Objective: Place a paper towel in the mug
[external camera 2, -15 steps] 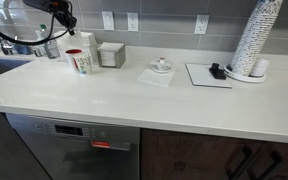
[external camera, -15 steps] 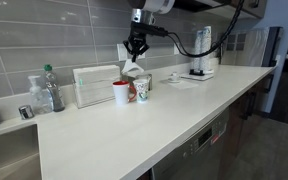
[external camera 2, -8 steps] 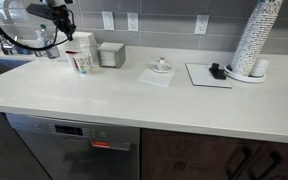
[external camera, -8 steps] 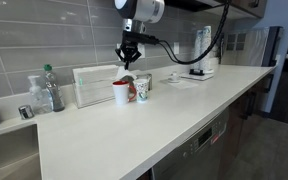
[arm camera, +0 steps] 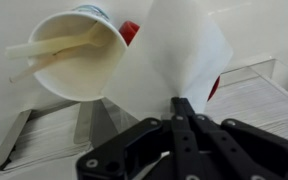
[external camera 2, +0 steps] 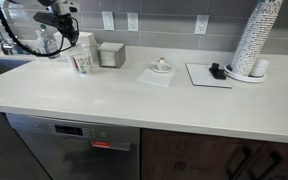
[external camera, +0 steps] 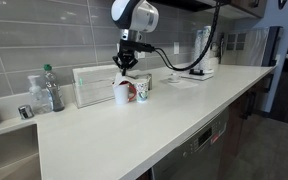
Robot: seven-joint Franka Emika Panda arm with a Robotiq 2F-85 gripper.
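- Grey tile wall behind a long white counter [external camera: 134, 130]; sink end at far left.
- Far left: clear bottle [external camera: 49, 90] near the sink.
- Next right: white ribbed box [external camera: 94, 86], back against the wall.
- Just right of the box: white mug w/ red handle and inside, upright, w/ a patterned white cup [external camera: 141, 90] just beside it on the right. Wrist view shows wooden stirrers [arm camera: 54, 48] in that cup.
- Gripper [arm camera: 181, 108] hangs above the mug, fingers pressed together and pinching the paper towel [arm camera: 184, 55].
- Sheet spreads out past the fingertips over the mug. In the wrist view, bits of red show at the sheet's edges. Can't tell whether the sheet touches the mug.
- Further right: metal box [external camera 2: 111, 55] at the wall, then a saucer [external camera 2: 161, 70] w/ something small on it.
- Right end: flat black-edged tray [external camera 2: 209, 76], then a tall stack of cups [external camera 2: 256, 38].
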